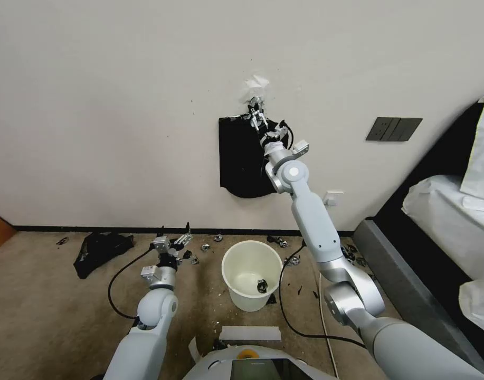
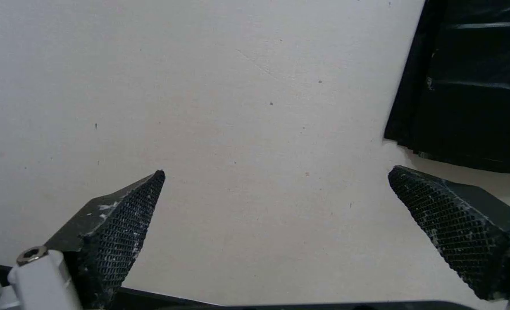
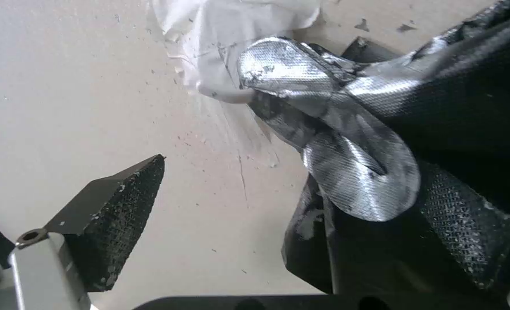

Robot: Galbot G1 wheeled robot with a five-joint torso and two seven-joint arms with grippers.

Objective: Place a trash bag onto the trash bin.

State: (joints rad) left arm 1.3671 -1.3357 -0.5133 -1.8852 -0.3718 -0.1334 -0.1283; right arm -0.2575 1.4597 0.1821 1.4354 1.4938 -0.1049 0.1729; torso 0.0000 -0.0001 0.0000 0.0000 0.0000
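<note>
I am holding my right gripper [image 1: 258, 120] open at the tape-hung black sheaf [image 1: 242, 163] upper centre, judging thin slippery film best pinched near its top; left gripper [image 1: 174, 240] idling open, trash bin [image 1: 252, 252] lower centre.

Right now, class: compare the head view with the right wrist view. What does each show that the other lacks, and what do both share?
Head view alone: the cream trash bin on the carpet, the squashed black heap by the wall, and the left gripper low beside the bin.
Right wrist view alone: the crumpled film's woven texture and flaked paint close up.
Both: the right gripper, open at the taped black sheaf on the wall.
</note>
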